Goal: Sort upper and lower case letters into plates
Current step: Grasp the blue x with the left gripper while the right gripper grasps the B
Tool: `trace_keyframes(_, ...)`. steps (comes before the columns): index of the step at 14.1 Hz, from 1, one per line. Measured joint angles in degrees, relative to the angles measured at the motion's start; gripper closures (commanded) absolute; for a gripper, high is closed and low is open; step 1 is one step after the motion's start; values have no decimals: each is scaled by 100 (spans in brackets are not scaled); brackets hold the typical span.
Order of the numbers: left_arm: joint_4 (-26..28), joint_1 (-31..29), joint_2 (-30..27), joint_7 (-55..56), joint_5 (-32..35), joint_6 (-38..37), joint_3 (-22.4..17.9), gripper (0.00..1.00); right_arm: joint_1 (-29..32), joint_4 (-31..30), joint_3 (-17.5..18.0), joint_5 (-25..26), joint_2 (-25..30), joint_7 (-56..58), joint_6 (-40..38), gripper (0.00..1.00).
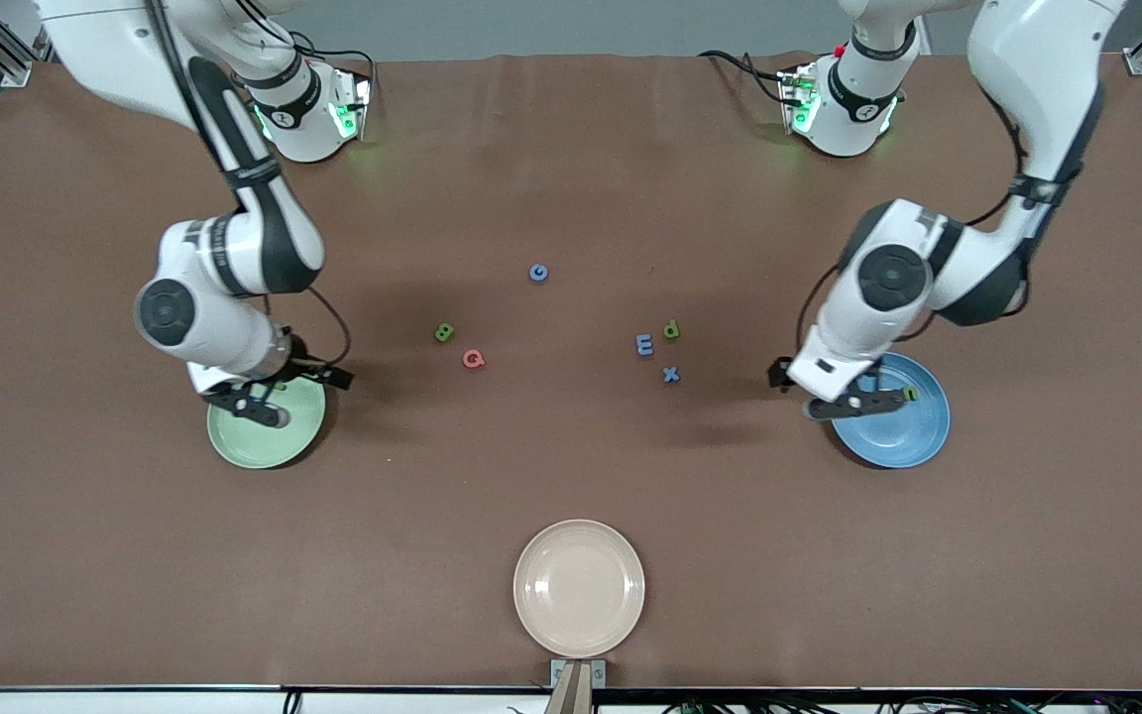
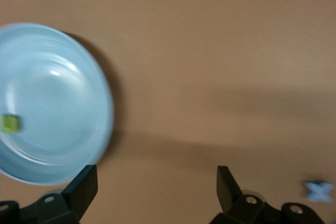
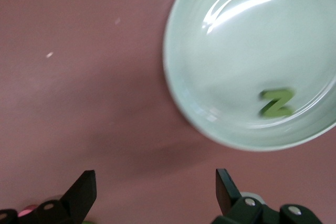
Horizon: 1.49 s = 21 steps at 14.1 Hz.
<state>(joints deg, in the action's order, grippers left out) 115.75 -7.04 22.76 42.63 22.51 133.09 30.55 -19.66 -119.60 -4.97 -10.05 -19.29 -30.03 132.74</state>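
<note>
The light green plate lies toward the right arm's end of the table, and a green N rests in it. My right gripper hangs open and empty over that plate's edge. The blue plate lies toward the left arm's end with a small green letter in it. My left gripper is open and empty over the blue plate's rim. Loose on the table between the plates are a blue C, green B, pink letter, blue E, green p and blue x.
A beige plate sits by the table edge nearest the front camera, midway between the arms. Both arm bases stand along the edge farthest from that camera. The blue x also shows in the left wrist view, near one finger.
</note>
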Motion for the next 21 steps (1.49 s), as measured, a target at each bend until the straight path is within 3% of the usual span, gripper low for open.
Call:
trace_keyframes(5, -613, 955, 922, 1119, 0, 6, -7, 0, -952, -108, 14, -3, -48, -1278, 467, 7)
trace_keyframes(13, -1076, 1408, 1697, 1497, 74, 100, -26, 2, -1240, -637, 8, -4, -188, -1581, 1274, 14)
trace_keyframes(16, -1099, 1407, 1826, 1629, 267, 207, -45, 20, -1406, -726, 7, -4, -323, -1775, 1545, 18)
trace_keyframes(21, -1105, 1408, 1883, 1652, 294, 215, -49, 48, -1737, -740, 7, -4, -483, -2146, 1689, 49)
